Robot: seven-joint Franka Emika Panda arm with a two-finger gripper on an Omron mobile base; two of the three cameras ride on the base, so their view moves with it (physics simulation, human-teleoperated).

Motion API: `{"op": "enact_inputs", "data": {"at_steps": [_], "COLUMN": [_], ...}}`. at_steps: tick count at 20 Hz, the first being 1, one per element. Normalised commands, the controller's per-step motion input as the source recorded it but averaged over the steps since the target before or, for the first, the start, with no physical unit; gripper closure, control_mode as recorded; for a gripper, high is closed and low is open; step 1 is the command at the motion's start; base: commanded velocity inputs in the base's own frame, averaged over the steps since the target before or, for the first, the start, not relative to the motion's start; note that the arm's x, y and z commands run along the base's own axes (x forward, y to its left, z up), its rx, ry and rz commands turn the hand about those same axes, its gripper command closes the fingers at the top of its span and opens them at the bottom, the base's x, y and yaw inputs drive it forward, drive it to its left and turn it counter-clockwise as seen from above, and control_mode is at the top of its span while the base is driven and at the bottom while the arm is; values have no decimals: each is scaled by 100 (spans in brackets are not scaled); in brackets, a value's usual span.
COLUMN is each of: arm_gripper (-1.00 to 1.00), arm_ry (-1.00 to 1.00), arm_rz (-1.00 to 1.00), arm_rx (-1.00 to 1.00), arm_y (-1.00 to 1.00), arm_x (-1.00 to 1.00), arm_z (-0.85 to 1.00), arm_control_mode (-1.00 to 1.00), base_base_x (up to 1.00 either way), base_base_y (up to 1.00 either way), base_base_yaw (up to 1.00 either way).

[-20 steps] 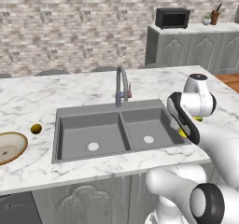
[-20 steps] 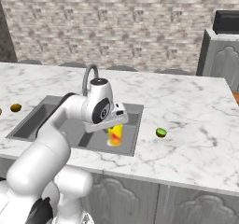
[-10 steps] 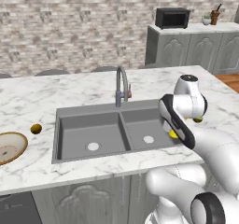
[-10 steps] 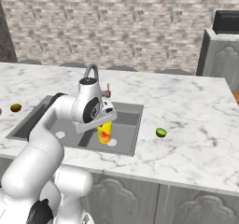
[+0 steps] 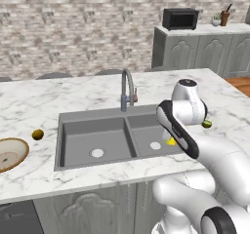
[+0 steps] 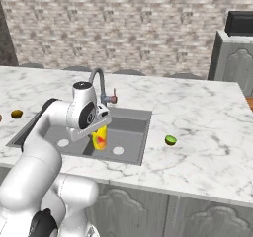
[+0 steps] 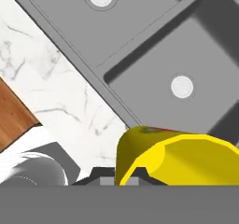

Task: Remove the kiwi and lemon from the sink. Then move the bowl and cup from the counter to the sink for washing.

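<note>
Hand view: glossy yellow cylindrical cup (image 7: 177, 160) over matte grey sink (image 7: 140, 41).

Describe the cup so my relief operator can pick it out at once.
Find the dark grey double sink in the marble counter. Over its right basin, the gripper is shut on the cup. It is bright yellow with a red-orange mark, unlike the small green fruit lying on the counter.

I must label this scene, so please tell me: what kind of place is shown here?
Most likely a home kitchen, computer-rendered: a double-basin sink with a curved faucet in a marble counter, and a microwave on far cabinets.
</note>
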Motion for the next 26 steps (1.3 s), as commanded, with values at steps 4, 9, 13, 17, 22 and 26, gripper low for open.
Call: {"op": "enact_inputs", "data": {"at_steps": [4, 9, 13, 17, 22, 26], "arm_gripper": [100, 100, 100, 100, 100, 100], "arm_ry": [0, 0, 0, 0, 0, 0], "arm_rz": [16, 16, 15, 14, 14, 12], "arm_rx": [0, 0, 0, 0, 0, 0], "arm_y": [40, 42, 41, 40, 36, 36], "arm_x": [3, 3, 8, 11, 11, 17], "arm_z": [0, 0, 0, 0, 0, -3], "arm_control_mode": [-100, -100, -100, -100, -100, -100], "base_base_x": [0, 0, 0, 0, 0, 0], "base_base_y": [0, 0, 0, 0, 0, 0], "base_base_yaw": [0, 0, 0, 0, 0, 0]}}
